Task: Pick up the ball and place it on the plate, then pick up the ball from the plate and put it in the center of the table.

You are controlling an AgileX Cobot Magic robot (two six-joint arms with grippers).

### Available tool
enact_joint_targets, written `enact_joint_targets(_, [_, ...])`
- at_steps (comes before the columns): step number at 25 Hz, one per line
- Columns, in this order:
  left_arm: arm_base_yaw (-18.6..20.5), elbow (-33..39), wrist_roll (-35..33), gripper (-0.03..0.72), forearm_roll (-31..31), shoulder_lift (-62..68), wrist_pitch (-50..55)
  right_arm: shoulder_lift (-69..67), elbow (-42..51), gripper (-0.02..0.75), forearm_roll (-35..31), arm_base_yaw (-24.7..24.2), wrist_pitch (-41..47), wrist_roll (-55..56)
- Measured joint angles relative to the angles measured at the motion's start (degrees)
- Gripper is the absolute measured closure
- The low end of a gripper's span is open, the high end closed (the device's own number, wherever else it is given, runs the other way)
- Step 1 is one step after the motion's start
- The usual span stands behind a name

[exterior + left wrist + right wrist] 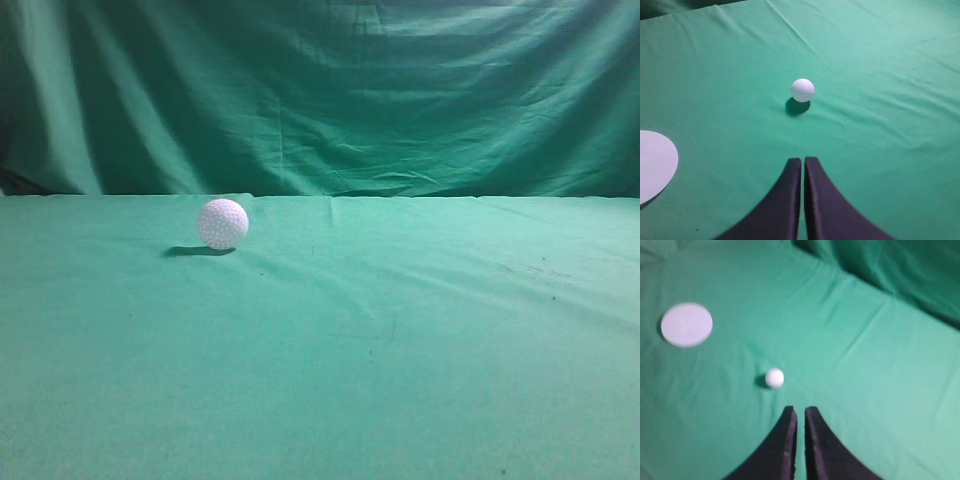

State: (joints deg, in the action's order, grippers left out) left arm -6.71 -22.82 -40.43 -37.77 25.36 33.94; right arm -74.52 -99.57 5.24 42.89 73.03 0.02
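Exterior view: the ball (222,223) rests loose on the table (400,340), liable to roll if nudged. Left wrist view: the left gripper (803,161) is closed, empty, short of the ball; plate (655,162) sits apart. Right wrist view: the right gripper (800,411) is nearly closed, empty; either must open first or knock the ball away

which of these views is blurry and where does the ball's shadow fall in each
Exterior view: fairly sharp, the ball casts a dark shadow to its left on the table. Left wrist view: sharp, dimples visible, shadow below-left of the ball. Right wrist view: softest, ball and plate blurred, faint shadow at its left.
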Motion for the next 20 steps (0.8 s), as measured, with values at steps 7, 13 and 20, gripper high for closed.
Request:
enact_joint_targets(7, [0.0,0.0,0.0,0.688,4.8,0.0,1.1,17.8,25.7,0.687,0.1,0.0,-4.1,1.2])
enact_joint_targets(13, [0.0,0.0,1.7,0.688,8.9,0.0,1.9,30.7,46.9,0.687,0.1,0.0,-15.8,4.4])
enact_joint_targets(20, [0.0,0.1,9.9,0.688,14.2,0.0,2.6,41.8,65.7,0.687,-1.8,0.0,-27.9,7.4])
